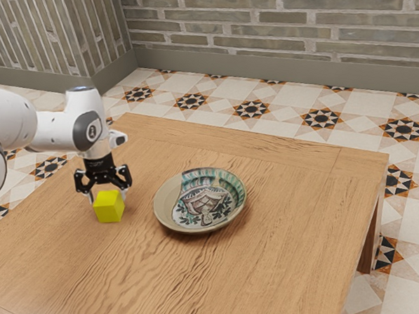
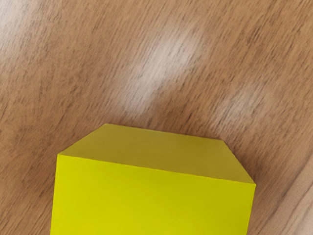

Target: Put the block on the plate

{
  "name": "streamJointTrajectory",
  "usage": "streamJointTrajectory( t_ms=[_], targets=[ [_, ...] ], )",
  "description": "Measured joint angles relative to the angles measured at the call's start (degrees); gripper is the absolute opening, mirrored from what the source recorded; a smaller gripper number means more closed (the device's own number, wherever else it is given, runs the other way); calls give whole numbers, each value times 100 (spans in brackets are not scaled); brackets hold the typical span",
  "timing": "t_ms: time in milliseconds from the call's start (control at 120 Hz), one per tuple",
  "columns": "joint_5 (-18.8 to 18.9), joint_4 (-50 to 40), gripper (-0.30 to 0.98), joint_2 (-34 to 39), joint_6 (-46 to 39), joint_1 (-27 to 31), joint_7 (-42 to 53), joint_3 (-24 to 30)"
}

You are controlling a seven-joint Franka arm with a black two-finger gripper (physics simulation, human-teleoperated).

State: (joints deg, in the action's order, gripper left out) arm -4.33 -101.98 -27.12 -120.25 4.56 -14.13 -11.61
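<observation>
Block [image 1: 108,206], bright yellow, plain flat sides, sharp straight edges

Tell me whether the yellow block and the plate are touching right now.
Apart. The exterior view shows it: a strip of bare table runs between the yellow block and the near side of the plate's rim.
</observation>
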Motion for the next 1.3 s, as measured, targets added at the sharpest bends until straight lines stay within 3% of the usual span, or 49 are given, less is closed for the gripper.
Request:
streamJointTrajectory(
  t_ms=[525, 917, 1300],
  targets=[
    [20, -126, 68, -133, -426, 41, 144, 1],
    [-13, -231, 45, -68, -578, 36, 365, 1],
    [-11, -236, 40, 38, -584, 9, 460, 2]
  ],
)
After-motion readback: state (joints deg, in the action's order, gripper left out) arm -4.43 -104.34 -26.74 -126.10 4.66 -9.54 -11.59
